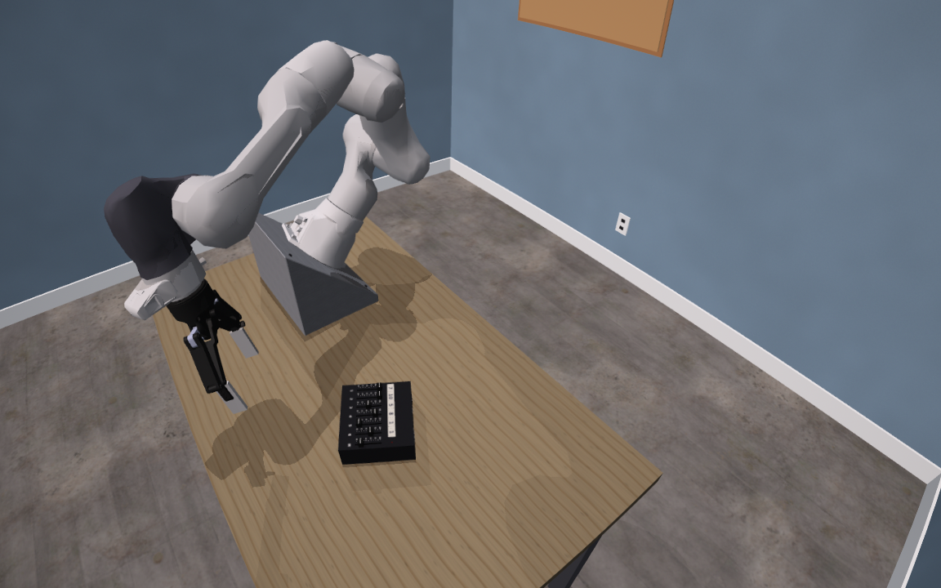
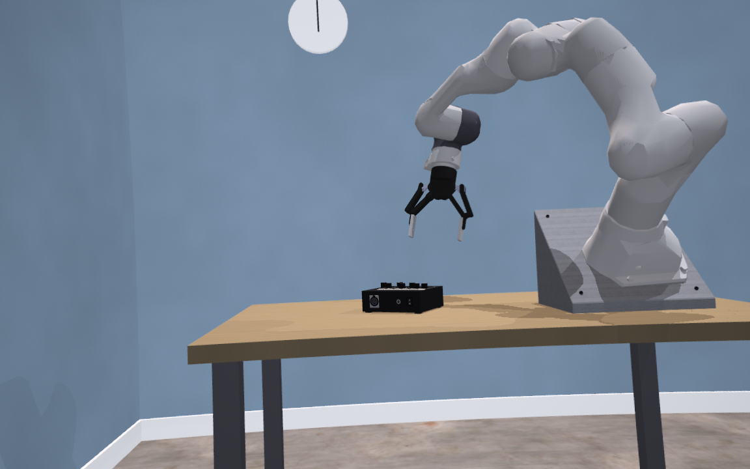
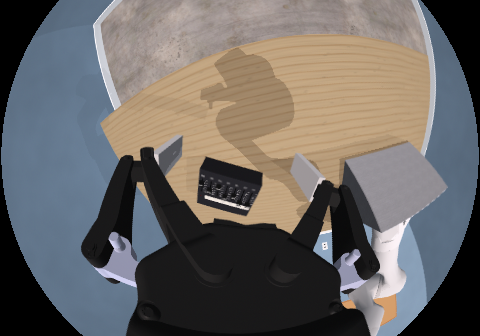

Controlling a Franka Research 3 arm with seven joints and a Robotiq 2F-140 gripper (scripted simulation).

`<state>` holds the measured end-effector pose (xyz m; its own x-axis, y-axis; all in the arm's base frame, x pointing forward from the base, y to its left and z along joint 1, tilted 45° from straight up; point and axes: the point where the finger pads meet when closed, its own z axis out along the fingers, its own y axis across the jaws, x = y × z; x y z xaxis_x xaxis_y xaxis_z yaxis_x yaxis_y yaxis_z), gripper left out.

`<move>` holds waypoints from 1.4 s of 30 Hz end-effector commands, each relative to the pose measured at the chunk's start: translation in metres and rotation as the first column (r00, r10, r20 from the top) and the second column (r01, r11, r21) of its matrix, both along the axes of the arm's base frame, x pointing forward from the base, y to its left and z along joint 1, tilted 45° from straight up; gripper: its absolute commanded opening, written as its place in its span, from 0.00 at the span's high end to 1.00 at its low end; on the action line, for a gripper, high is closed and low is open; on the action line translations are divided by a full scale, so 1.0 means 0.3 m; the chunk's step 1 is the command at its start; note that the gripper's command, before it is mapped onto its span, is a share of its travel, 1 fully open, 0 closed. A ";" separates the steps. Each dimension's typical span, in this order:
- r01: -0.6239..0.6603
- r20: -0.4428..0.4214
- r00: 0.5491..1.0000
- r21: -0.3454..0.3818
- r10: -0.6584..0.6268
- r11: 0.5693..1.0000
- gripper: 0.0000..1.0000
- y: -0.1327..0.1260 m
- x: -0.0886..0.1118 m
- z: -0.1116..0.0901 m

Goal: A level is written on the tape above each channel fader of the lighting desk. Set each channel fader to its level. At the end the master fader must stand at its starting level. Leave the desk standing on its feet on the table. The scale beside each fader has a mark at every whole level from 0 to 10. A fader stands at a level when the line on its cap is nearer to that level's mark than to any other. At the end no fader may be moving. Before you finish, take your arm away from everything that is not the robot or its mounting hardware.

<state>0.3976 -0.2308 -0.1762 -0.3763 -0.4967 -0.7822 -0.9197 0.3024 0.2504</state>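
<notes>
I am looking at the small black box-shaped lighting desk (image 1: 376, 422), which is standing on its feet near the middle of the light wooden bench (image 1: 503, 409) with dark legs. In the top view I am seeing a pale strip of tape (image 1: 394, 412) running along one side of its panel, with a row of fader slots beside it, but the written levels and the cap lines are too small for me to read. From the exterior view I am making out several short dark fader caps (image 2: 400, 284) poking up above the top face, and round sockets on the side facing the camera.

The black two-finger gripper (image 2: 435, 235) is hanging high in the air above the bench, well apart from the desk and touching nothing. Its jaws are spread fully wide, with nothing between the pale fingertips (image 2: 411, 227). In the wrist view I am seeing the desk (image 3: 230, 186) framed between the two spread fingers, far below them, with the arm's shadow lying across the wood behind it.

The white jointed arm (image 1: 291, 117) is arching up from a grey wedge-shaped pedestal (image 1: 327, 307) bolted at the far end of the bench. On the blue wall I am noting a round white clock (image 2: 317, 23) and, in the top view, a brown cork board (image 1: 598, 21) and a white wall socket (image 1: 622, 223).
</notes>
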 end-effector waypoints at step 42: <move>-0.290 0.013 0.954 -0.191 0.298 0.938 0.00 0.486 0.349 0.460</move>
